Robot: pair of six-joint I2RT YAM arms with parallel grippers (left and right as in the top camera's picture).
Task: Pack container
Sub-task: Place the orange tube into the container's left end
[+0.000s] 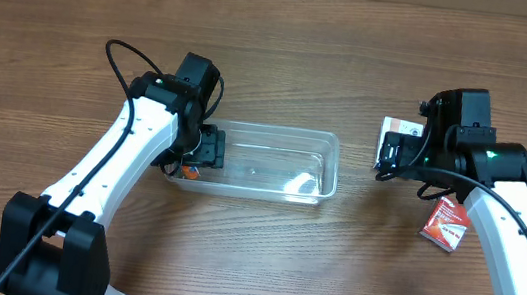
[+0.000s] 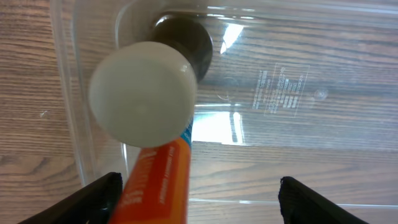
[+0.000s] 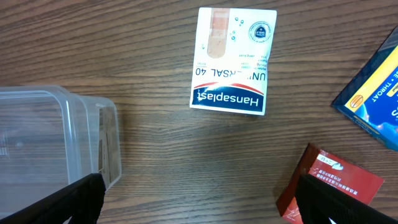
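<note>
On the brown wood-grain desk [image 1: 286, 50], near its middle: clear, see-through plastic rectangular container [image 1: 281, 165] with rounded corners and a rim, lying flat, long side running left to right. At its left end, dark bottle with a round white cap [image 2: 149, 124], cap over the container's corner; beside it, orange tube, body slanting back towards the left wrist camera; cannot tell whether resting on the container's floor. Above that end, white left arm [image 1: 128, 141] with left jaws released, spread wide to either side of the tube and not clamping it. Near the container's right end, white right arm [image 1: 507, 213] with right jaws likewise released, wide apart over bare wood, grasping nothing. Beyond them, flat white Hansaplast plaster box [image 3: 233, 62]; to one side, dark blue box [image 3: 376, 93] cut off by the frame edge, and nearer, red box with white print [image 3: 329, 186] just beside one fingertip.
</note>
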